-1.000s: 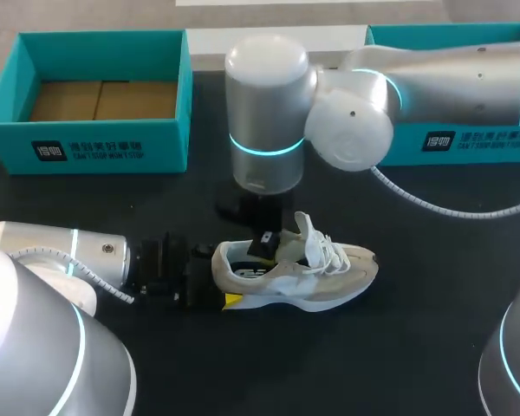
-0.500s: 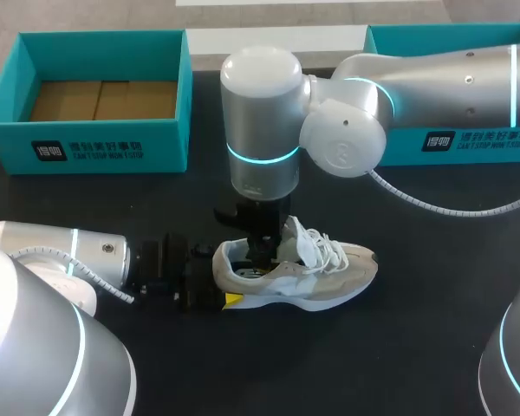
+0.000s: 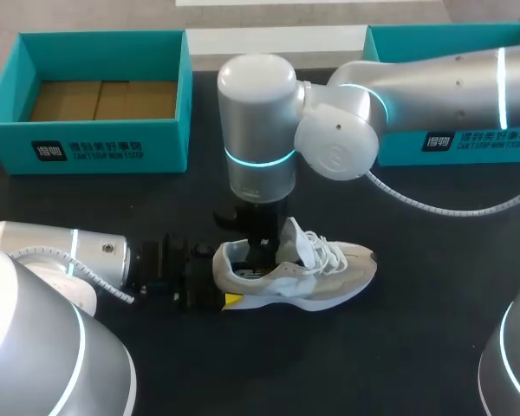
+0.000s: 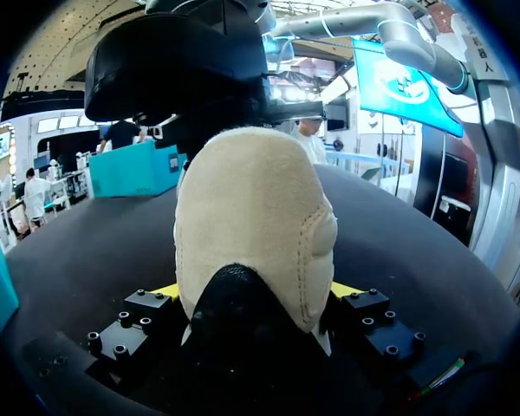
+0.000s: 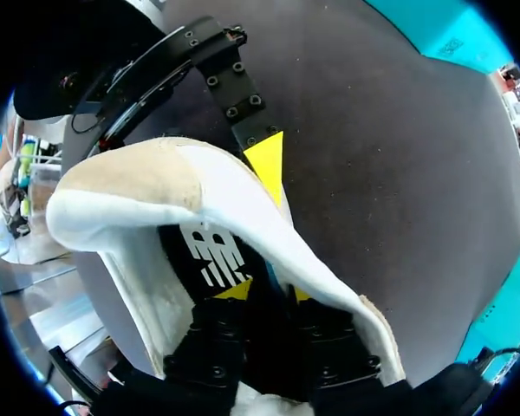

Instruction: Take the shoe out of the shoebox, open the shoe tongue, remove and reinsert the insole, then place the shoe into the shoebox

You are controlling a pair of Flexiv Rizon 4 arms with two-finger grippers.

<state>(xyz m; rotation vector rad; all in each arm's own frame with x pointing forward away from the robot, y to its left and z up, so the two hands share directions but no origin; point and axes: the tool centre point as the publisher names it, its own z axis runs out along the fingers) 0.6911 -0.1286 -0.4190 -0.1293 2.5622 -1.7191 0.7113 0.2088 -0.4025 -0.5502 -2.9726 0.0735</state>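
My left tool clamps the heel of the beige shoe standing on the black worktop, my right tool is down inside its opening, grip I cannot tell, with the open teal shoebox well beyond both.

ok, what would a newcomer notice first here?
The beige shoe lies in the middle of the black table, its heel clamped in the left gripper. The right gripper, on an arm coming in from the right, is down inside the shoe's opening. An open teal shoebox stands at the far left.
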